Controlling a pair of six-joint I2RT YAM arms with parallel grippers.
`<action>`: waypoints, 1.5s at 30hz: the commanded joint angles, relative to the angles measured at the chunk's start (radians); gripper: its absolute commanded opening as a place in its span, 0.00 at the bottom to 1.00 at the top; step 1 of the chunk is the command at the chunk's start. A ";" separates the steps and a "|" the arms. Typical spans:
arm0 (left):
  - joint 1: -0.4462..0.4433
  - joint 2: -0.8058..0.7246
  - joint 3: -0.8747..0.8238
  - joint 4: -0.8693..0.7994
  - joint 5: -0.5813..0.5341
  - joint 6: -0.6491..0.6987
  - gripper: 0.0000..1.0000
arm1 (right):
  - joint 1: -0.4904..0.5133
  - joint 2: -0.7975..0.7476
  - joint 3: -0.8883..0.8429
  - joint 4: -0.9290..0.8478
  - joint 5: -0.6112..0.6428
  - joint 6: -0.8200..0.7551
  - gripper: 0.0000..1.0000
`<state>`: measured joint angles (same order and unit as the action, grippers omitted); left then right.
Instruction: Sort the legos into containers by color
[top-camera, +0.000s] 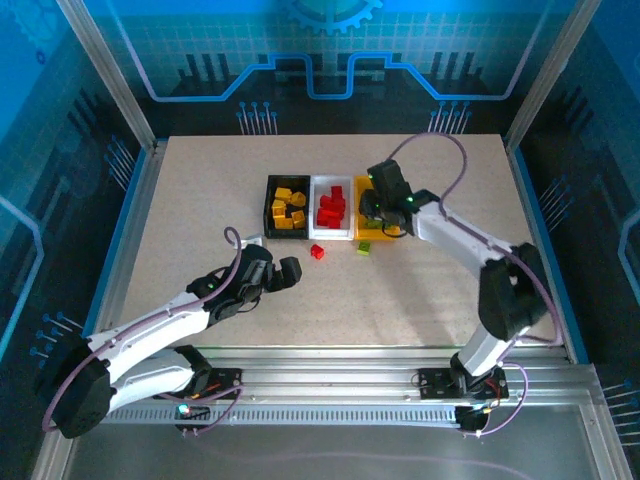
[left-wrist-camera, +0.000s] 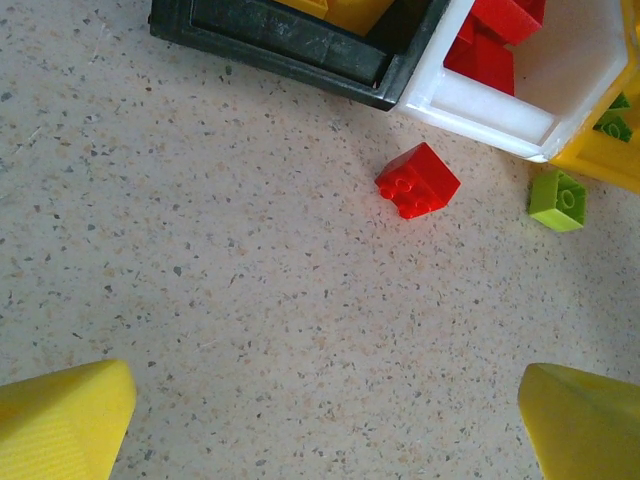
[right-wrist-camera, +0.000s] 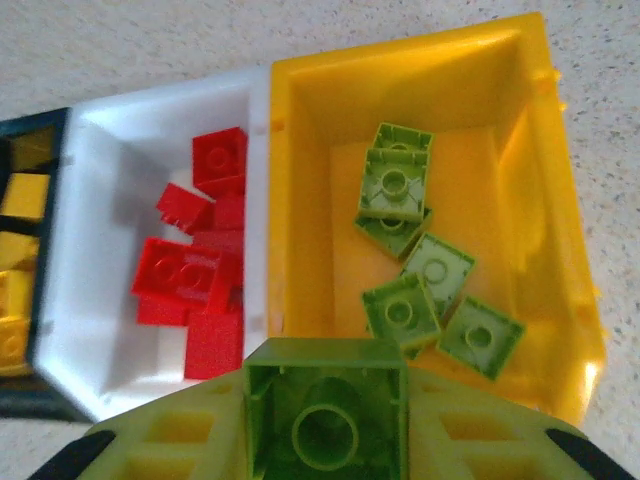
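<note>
Clamped lime brick (right-wrist-camera: 325, 425), lime bricks (right-wrist-camera: 400, 310) in yellow bin (right-wrist-camera: 300, 200)

Lab: aluminium-framed cell (top-camera: 108, 70), blue panels (top-camera: 200, 40).

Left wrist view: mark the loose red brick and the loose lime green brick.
Small red plastic brick (left-wrist-camera: 416, 180): left wrist view, middle of brick.
Small lime green plastic brick (left-wrist-camera: 557, 200): left wrist view, studded face.

Glossy plastic bins (right-wrist-camera: 300, 110) and bricks (left-wrist-camera: 418, 180) sit on matt speckled tabletop (left-wrist-camera: 250, 300).
</note>
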<state>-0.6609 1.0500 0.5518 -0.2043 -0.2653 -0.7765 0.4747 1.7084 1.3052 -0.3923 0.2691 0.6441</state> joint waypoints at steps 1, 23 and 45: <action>0.006 0.001 -0.021 -0.021 0.016 -0.019 0.99 | -0.021 0.098 0.107 -0.095 0.025 -0.030 0.35; 0.008 -0.009 -0.024 -0.039 0.011 -0.024 0.99 | 0.072 -0.147 -0.192 0.049 -0.012 0.036 0.78; 0.011 -0.003 -0.039 -0.036 0.014 -0.035 0.99 | 0.128 0.070 -0.336 0.265 0.076 0.035 0.68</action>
<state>-0.6563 1.0504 0.5316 -0.2310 -0.2642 -0.7883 0.6136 1.7458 0.9295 -0.1612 0.3084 0.6765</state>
